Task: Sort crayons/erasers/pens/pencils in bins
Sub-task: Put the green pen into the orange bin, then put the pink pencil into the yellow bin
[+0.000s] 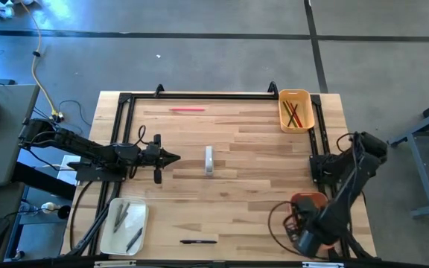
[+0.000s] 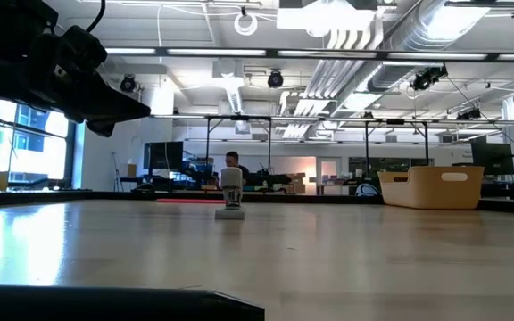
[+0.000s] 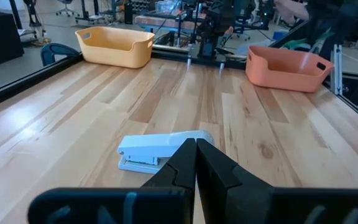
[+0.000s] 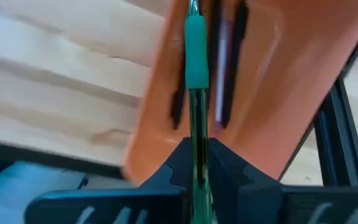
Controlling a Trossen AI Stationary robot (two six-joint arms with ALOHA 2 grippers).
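Your right gripper [image 4: 196, 163] is clamped on a green pen [image 4: 195, 56], holding it over the larger orange bin [image 4: 303, 74] at the table's near right corner, where dark pens [image 4: 229, 62] already lie. Your left gripper [image 3: 196, 163] is pinched shut on nothing, hovering mid-table just beside a white stapler [image 3: 157, 151]. You can see the yellow-orange bin [image 1: 304, 119] at the far right holding red and green pencils [image 1: 294, 114], the cream-white bin [image 1: 110, 234] near left, a red pencil [image 1: 188, 110] at the far edge, and a black pen [image 1: 198, 241] near the front edge.
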